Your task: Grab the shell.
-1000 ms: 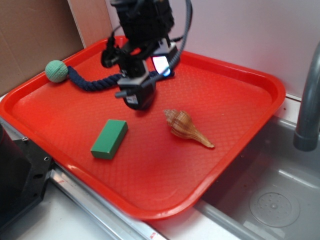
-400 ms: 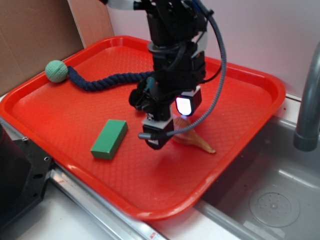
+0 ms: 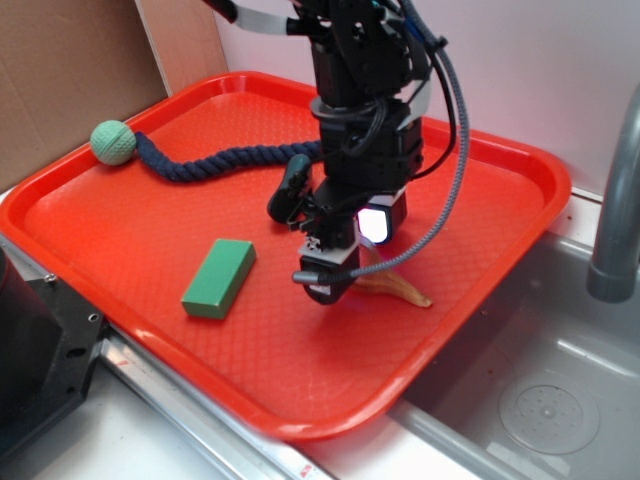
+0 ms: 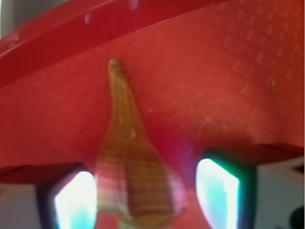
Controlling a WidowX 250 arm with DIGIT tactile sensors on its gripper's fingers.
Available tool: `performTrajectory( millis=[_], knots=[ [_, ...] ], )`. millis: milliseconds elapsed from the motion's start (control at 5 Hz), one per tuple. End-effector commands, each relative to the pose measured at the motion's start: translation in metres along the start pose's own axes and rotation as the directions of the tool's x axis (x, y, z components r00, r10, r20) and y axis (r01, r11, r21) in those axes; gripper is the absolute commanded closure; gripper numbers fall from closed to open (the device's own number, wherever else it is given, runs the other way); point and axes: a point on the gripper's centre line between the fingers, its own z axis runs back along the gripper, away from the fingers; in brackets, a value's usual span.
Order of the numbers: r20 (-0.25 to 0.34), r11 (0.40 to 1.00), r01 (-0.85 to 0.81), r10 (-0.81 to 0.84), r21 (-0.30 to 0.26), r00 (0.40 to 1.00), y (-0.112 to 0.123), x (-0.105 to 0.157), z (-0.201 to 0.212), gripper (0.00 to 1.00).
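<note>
The shell (image 4: pixel 131 167) is tan with brown ridges and lies on the red tray (image 3: pixel 130 230). In the wrist view its wide body sits between my two glowing fingertips (image 4: pixel 217 193) and its pointed tail (image 4: pixel 116 71) runs away toward the tray rim. In the exterior view only the tail (image 3: pixel 400 290) shows; the body is hidden behind my gripper (image 3: pixel 335 270). The gripper is open and low over the tray, straddling the shell. The left pad is close to the shell; a gap shows on the right.
A green block (image 3: pixel 218 277) lies left of the gripper. A blue rope with a green ball (image 3: pixel 113 141) lies at the tray's back left. A sink (image 3: pixel 540 400) and a grey faucet pipe (image 3: pixel 618 200) are on the right. Cardboard stands at the back left.
The gripper has moved from the back of the tray forward and right, then down over the shell, so its fingers now stand on either side of it. The shell has moved slightly.
</note>
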Motion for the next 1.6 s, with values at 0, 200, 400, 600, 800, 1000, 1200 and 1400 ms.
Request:
performTrajectory(
  millis=[0, 200, 400, 600, 800, 1000, 1200, 1400],
  knots=[
    [-0.020, 0.999, -0.001, 0.002, 0.040, 1.000, -0.003, 0.008, 0.000, 1.00],
    [-0.028, 0.998, -0.052, 0.053, 0.047, 0.998, -0.002, 0.005, 0.009, 1.00],
    [-0.022, 0.962, -0.261, 0.263, 0.080, 0.964, 0.002, -0.010, 0.052, 1.00],
    [0.054, 0.864, -0.486, 0.483, 0.133, 0.874, -0.006, -0.030, 0.096, 1.00],
    [0.048, 0.713, -0.685, 0.687, 0.149, 0.725, -0.012, -0.053, 0.136, 1.00],
    [0.071, 0.522, -0.844, 0.844, 0.126, 0.532, -0.025, -0.075, 0.159, 1.00],
    [0.107, 0.298, -0.950, 0.946, 0.093, 0.307, -0.040, -0.098, 0.172, 1.00],
    [0.083, 0.185, -0.979, 0.978, 0.085, 0.192, -0.053, -0.107, 0.176, 1.00]
  ],
)
